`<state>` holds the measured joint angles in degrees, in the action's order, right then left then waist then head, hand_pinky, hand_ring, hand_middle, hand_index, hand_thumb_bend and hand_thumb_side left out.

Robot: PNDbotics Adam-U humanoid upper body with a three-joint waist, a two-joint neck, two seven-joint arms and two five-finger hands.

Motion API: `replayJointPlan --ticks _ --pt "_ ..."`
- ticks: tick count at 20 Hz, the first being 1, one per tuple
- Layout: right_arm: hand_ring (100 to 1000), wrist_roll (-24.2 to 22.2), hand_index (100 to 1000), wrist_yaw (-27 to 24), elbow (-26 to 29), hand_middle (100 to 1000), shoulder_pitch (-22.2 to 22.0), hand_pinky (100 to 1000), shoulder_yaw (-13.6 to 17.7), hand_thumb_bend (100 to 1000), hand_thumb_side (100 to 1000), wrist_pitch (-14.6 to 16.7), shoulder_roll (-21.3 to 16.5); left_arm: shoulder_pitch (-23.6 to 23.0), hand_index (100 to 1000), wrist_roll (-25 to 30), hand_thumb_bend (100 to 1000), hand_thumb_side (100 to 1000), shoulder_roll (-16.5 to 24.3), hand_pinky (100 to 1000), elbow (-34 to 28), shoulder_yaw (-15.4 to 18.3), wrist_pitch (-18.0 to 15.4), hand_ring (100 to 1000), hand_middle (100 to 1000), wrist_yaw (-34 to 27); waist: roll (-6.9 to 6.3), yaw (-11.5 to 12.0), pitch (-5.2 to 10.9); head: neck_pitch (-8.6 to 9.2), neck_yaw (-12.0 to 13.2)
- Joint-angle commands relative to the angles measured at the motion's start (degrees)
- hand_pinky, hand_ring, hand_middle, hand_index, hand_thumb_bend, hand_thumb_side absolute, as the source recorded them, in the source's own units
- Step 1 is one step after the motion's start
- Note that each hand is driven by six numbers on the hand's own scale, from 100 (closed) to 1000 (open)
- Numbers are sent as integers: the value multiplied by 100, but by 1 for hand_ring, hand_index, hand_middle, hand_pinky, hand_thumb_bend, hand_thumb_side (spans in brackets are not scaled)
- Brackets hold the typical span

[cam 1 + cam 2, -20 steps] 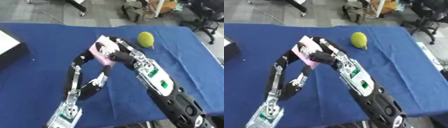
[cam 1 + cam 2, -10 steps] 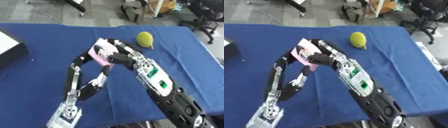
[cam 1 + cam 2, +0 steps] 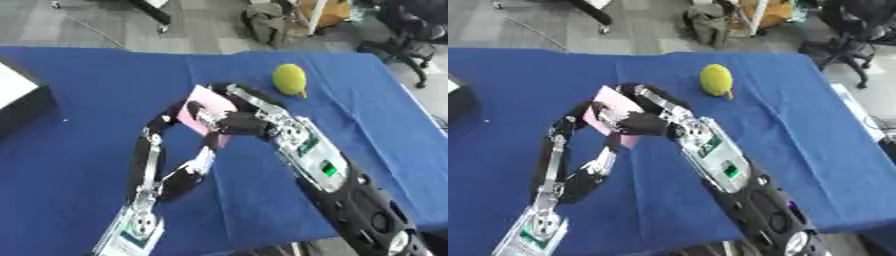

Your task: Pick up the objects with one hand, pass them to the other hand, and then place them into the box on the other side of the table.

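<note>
A flat pink object [image 3: 208, 99] is held up over the middle of the blue table [image 3: 87, 90], where both hands meet. My left hand [image 3: 184, 147], reaching in from the lower left, has dark fingers at the pink object's left and lower edges. My right hand [image 3: 241, 123] comes from the lower right and curls over the object's right edge, hiding part of it. A yellow-green fruit-shaped object [image 3: 290, 79] lies on the cloth beyond the hands, to the right. The dark box with a white top [image 3: 19, 98] stands at the table's left edge.
Beyond the far table edge are a grey floor, a bag and an office chair [image 3: 411, 30]. The right table edge [image 3: 424, 115] runs diagonally, well to the right of my right arm.
Both hands stay together at the pink object; the pair has hardly shifted. The yellow-green object has not moved.
</note>
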<state>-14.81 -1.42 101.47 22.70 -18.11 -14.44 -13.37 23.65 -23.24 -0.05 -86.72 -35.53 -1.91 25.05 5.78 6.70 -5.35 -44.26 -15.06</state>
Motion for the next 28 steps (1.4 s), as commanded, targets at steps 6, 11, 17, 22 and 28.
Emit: replayJointPlan --ticks 6,11,17,22,28 --pt "477 -221 687 -86 140 462 140 360 -83 100 301 3 -61 107 894 45 361 589 -193 848 -61 -67 -16 758 684 265 -8 -8 88 14 13" --pt "478 -232 688 -181 150 462 166 359 -88 100 299 -46 -76 101 892 90 364 575 -207 845 -29 -89 -1 756 679 419 -8 -4 88 14 20" --pt "479 -262 689 -230 175 462 179 357 -96 100 300 -67 -77 105 871 119 300 561 -238 802 3 -127 17 707 622 530 -6 -6 86 14 33" --pt "479 -292 688 -253 186 462 178 356 -96 100 302 -69 -70 108 795 48 100 543 -261 695 4 -130 80 589 499 528 -5 -8 85 14 42" --pt "484 -367 691 -303 213 466 171 360 -98 100 312 -43 -62 118 652 -149 100 559 -307 566 32 -132 183 458 343 458 -8 -12 86 14 53"
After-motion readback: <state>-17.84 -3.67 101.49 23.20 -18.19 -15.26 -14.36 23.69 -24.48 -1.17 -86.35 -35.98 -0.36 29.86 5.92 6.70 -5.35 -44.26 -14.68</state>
